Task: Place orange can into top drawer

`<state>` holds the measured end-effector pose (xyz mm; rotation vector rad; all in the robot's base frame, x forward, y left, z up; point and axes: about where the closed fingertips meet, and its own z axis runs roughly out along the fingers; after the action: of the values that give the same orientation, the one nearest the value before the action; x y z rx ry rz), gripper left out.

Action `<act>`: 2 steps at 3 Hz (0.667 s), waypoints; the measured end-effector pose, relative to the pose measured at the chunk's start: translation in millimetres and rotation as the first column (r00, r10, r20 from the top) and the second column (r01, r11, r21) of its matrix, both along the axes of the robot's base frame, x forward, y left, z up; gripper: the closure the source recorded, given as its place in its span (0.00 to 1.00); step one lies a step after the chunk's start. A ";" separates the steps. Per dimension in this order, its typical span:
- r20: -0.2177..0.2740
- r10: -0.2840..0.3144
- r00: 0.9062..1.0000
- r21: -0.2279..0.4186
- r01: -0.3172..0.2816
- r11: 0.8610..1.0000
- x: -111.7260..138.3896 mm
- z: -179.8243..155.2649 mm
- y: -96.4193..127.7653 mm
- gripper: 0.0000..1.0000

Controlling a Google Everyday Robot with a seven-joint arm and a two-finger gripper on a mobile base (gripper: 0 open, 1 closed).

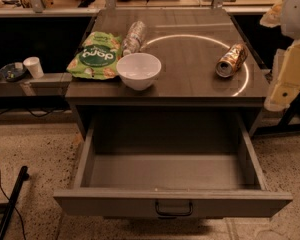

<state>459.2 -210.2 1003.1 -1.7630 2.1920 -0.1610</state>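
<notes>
The orange can (231, 60) lies on its side on the right part of the grey cabinet top (190, 84), with its silver end towards the front left. The top drawer (170, 200) is pulled fully out below, its inside bare, with a small dark handle (174, 209) at its front centre. My gripper (286, 79) is a pale yellowish shape at the frame's right edge, just off the cabinet's right side. It is to the right of the can, apart from it, and holds nothing that I can see.
A white bowl (139, 70), a green snack bag (95, 58) and a clear plastic bottle (134, 37) sit on the left half of the top. A low shelf with a white cup (34, 67) stands at the left. A dark pole (10, 204) lies on the floor at the lower left.
</notes>
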 end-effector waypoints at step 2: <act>0.058 0.222 0.973 -0.211 -0.206 0.956 116.4 -14.1 -50.1 0.00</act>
<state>575.6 -260.4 989.0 -2.0516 1.9706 -0.4110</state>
